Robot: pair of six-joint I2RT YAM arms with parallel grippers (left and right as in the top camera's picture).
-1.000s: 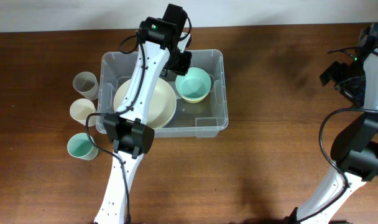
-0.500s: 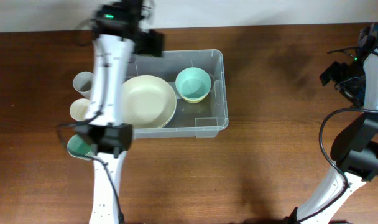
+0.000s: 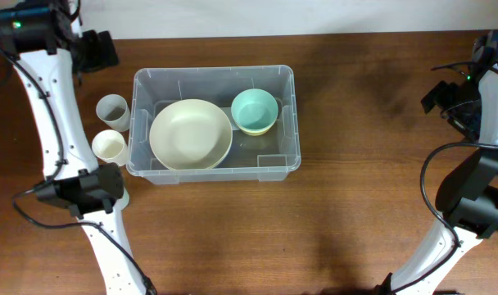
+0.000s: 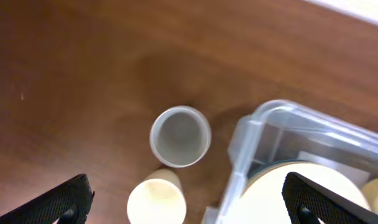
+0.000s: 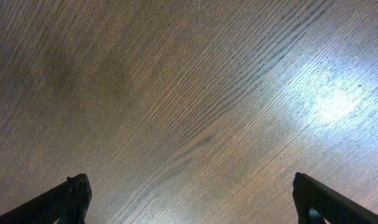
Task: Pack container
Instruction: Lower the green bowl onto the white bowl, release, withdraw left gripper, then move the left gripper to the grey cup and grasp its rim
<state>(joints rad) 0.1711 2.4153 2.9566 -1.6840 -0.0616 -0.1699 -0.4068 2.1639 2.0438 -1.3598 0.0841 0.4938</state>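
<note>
The clear container (image 3: 295, 123) stands left of centre. A large cream bowl (image 3: 191, 133) and a small mint-green bowl (image 3: 255, 111) lie inside it. My left gripper (image 3: 97, 51) hovers open beyond the container's far left corner, holding nothing. In the left wrist view the left gripper (image 4: 189, 202) is above a grey cup (image 4: 179, 137) and a cream cup (image 4: 156, 200). The container's corner (image 4: 251, 134) and the cream bowl (image 4: 301, 193) lie to their right. My right gripper (image 3: 445, 98) hangs open at the far right; the right gripper (image 5: 189, 199) is above bare wood.
The grey cup (image 3: 112, 111) and the cream cup (image 3: 109, 147) stand upright on the table just left of the container. The left arm's lower link (image 3: 81, 192) crosses the table in front of them. The right arm (image 3: 470, 188) fills the right edge.
The left gripper has left the mint-green bowl in the container, opened wide and swung left past the container's far left corner. The right arm has not moved.
</note>
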